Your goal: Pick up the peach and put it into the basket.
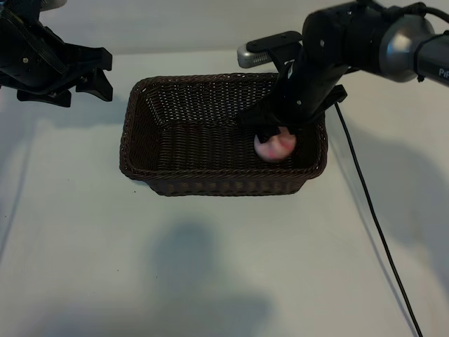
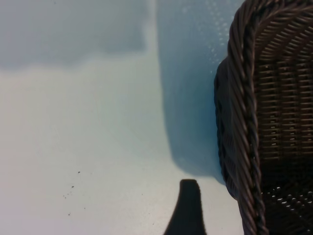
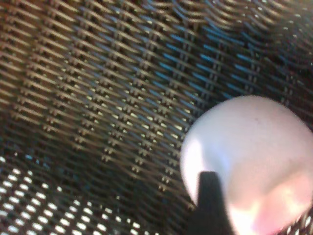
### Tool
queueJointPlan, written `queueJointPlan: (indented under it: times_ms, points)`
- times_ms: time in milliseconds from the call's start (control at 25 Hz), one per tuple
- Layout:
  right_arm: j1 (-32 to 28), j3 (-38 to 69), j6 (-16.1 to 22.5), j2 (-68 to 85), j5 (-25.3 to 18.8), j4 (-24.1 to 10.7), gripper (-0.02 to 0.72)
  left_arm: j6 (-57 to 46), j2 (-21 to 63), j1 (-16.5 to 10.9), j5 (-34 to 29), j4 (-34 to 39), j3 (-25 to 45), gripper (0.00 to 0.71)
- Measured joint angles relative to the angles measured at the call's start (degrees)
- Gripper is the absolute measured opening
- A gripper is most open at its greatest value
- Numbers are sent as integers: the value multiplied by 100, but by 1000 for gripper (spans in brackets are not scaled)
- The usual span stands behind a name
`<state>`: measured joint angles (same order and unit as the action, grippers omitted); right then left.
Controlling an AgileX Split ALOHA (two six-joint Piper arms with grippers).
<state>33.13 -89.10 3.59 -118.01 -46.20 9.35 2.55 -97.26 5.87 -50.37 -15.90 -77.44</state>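
The dark brown wicker basket [image 1: 210, 188] sits mid-table. My right gripper [image 1: 277, 133] reaches down into its right end, open. The pale pink peach [image 1: 275, 147] shows blurred just under the fingertips, inside the basket and free of the grip. In the right wrist view the peach [image 3: 249, 156] is close over the woven basket floor [image 3: 122, 98], with one dark finger [image 3: 210, 203] in front of it. My left gripper [image 1: 105, 72] hangs open and empty at the far left, beside the basket's left end. The left wrist view shows its one finger [image 2: 188, 210] next to the basket's braided rim [image 2: 244, 122].
A black cable [image 1: 368, 203] runs from the right arm across the white table [image 1: 210, 267] toward the front right. A shadow falls on the table in front of the basket.
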Motion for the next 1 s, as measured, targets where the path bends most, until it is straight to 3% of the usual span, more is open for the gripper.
queueJointPlan:
  times_ms: [120,400,600,800,1000]
  points:
    - [0,-398,0,0,-422,-6,584,0,0,0,0,0,0,589]
    - [0,-1322,0,23,-1530,-82,550,13,0,0,0,0,0,589]
    - [0,-1825,7,23,-2244,-460,543,13,0,0,0,0,0,589]
    - [-6,-1997,41,48,-2344,-776,543,13,0,0,0,0,0,589]
    - [-272,-1997,62,247,-2374,-756,543,13,0,0,0,0,0,589]
